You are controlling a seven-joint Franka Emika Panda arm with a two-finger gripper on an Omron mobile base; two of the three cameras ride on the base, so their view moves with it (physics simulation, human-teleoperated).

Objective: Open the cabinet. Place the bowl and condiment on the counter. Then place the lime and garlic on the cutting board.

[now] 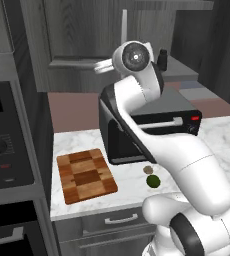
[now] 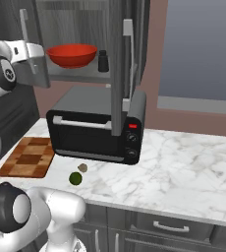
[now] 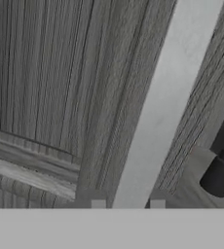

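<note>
At the left door's silver bar handle [image 3: 162,112], the gripper [image 3: 127,204] has its fingers open on either side of the bar, a position suited to swinging the cabinet [image 2: 85,29] open. Bowl [image 2: 71,55] and condiment [image 2: 103,61] sit on its shelf; lime [image 2: 75,178] and garlic [image 2: 82,168] lie near the counter [image 2: 183,162] front edge, beside the cutting board [image 2: 29,156].

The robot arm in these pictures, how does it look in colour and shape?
The glossy white robot arm is built of thick rounded segments with dark grey bands and round dark caps at its joints. Its claw ends in two small light grey square finger tips. No cables or markings are visible.
</note>
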